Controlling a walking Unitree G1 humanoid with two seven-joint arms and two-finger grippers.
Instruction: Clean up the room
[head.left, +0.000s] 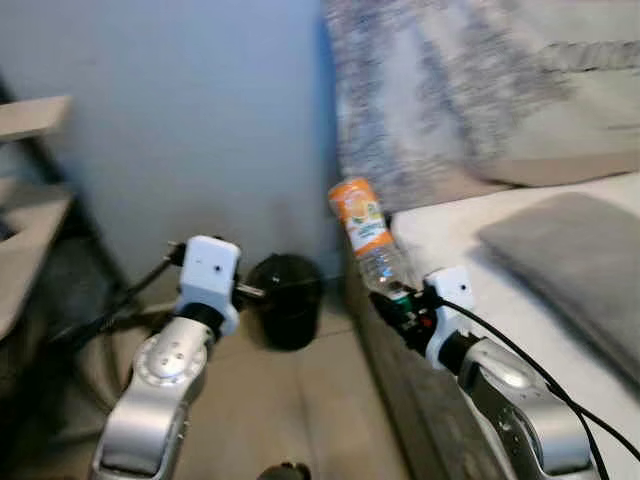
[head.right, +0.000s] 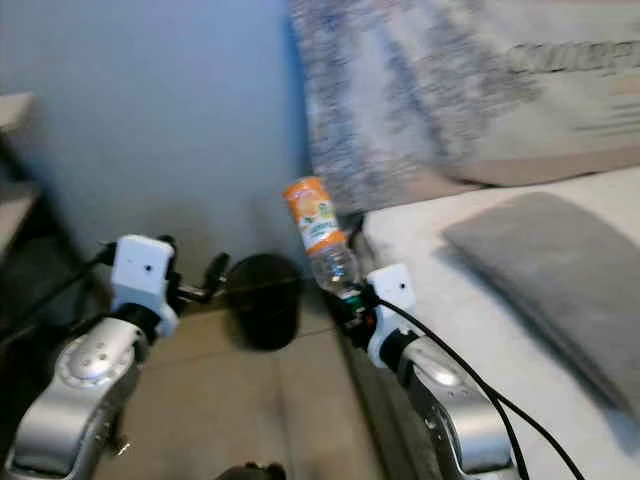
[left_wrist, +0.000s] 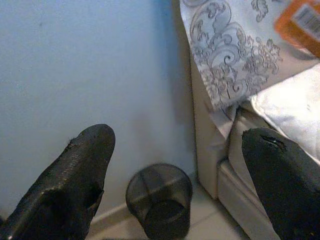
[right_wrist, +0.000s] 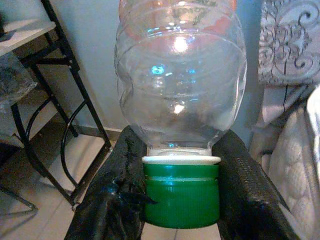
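Bottle pinched by its cap beside the bed edge

The right gripper (right_wrist: 181, 200) has its jaws pinching the green cap of a clear bottle (head.left: 365, 235) with an orange label, held tilted above the bed (head.left: 470, 225) edge. The left gripper (left_wrist: 170, 185) hangs with jaws spread, over open floor (head.left: 310, 400) between wall and bed, where a black mesh bin (head.left: 287, 297) stands near the wall.
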